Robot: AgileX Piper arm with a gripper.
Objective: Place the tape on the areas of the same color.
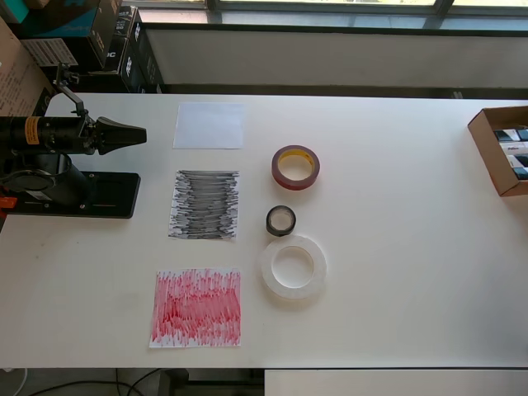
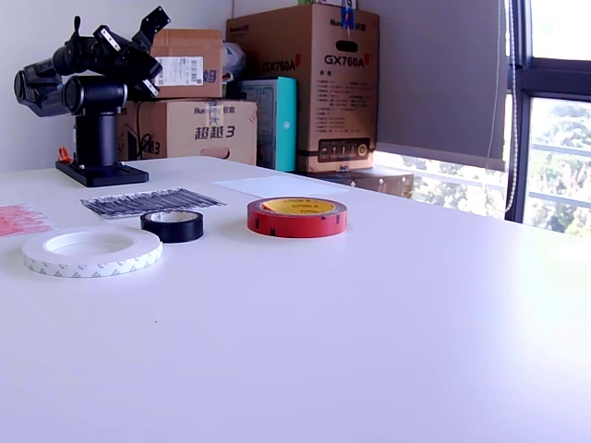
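A box reading "GX760A" is showing only in the exterior view, while the gripper, upper left overhead, is sitting closed and empty.

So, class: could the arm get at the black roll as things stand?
Probably yes. The black roll lies flat and uncovered, apart from the red roll and barely clear of the white roll. The folded arm's gripper has open table between.
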